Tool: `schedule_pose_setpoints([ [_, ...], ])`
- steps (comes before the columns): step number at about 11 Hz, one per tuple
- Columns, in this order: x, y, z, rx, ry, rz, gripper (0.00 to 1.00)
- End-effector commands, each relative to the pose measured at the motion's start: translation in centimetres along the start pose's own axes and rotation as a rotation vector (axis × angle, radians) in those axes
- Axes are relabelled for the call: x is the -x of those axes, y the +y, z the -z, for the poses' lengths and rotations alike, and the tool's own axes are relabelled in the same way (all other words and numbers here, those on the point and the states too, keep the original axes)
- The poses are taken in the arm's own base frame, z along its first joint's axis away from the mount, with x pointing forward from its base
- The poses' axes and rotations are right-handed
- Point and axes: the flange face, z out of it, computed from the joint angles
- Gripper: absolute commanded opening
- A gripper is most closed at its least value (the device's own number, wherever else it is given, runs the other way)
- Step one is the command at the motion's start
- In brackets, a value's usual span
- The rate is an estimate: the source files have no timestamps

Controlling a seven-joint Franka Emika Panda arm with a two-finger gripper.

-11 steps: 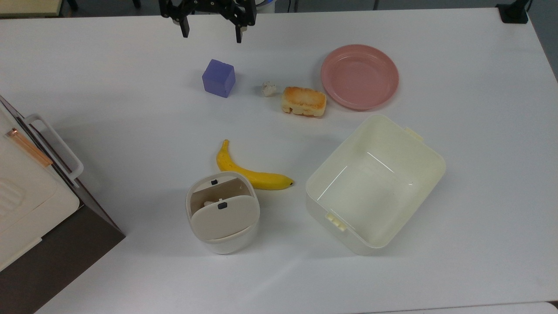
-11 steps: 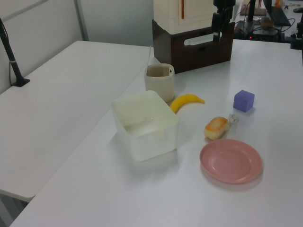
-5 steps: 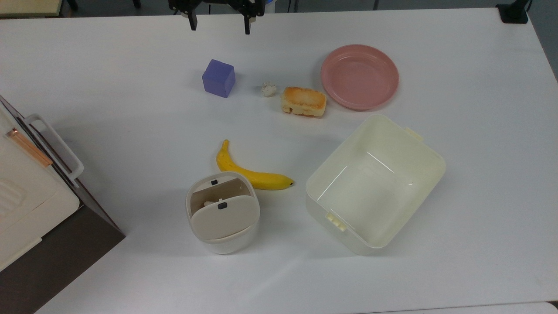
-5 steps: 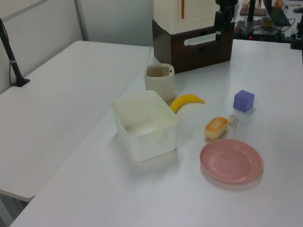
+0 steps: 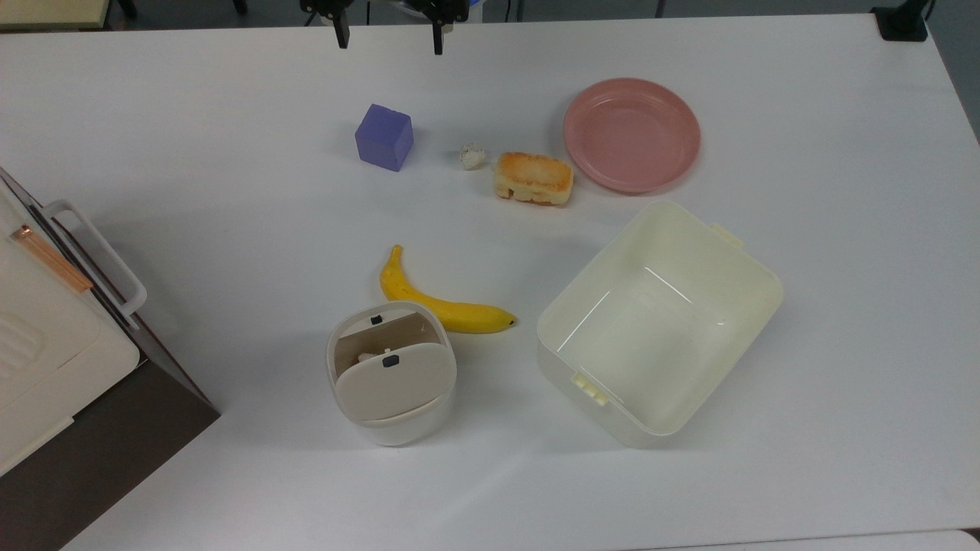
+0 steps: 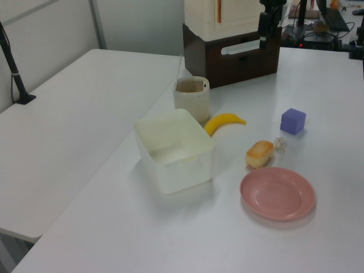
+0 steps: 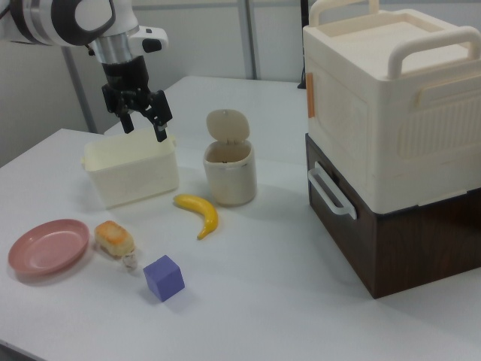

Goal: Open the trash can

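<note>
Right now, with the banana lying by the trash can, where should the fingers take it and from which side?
Grip the banana towards its dark tip, coming straight down from above, fingers across its width. It lies flat and curved on the table, and that part is clear of the trash can in the top view, so that looks like the safest hold.

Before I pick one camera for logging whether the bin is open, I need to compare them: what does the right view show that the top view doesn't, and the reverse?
The right view adds the side profile: the trash can with its lid standing upright, and the arm's wrist above the open tool. The top view adds the insides: the tub's bare floor and something pale in the trash can. Both share the banana, the purple cube and the pink plate.
</note>
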Motion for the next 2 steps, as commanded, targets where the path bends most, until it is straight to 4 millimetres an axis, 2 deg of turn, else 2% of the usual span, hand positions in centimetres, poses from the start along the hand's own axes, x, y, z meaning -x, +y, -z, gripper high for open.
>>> schedule_pose_setpoints([
  [1,1.17,0.25,0.17,-0.021,-0.012,0.007,1.0],
  [2,1.15,0.24,0.18,-0.021,-0.011,0.007,1.0],
])
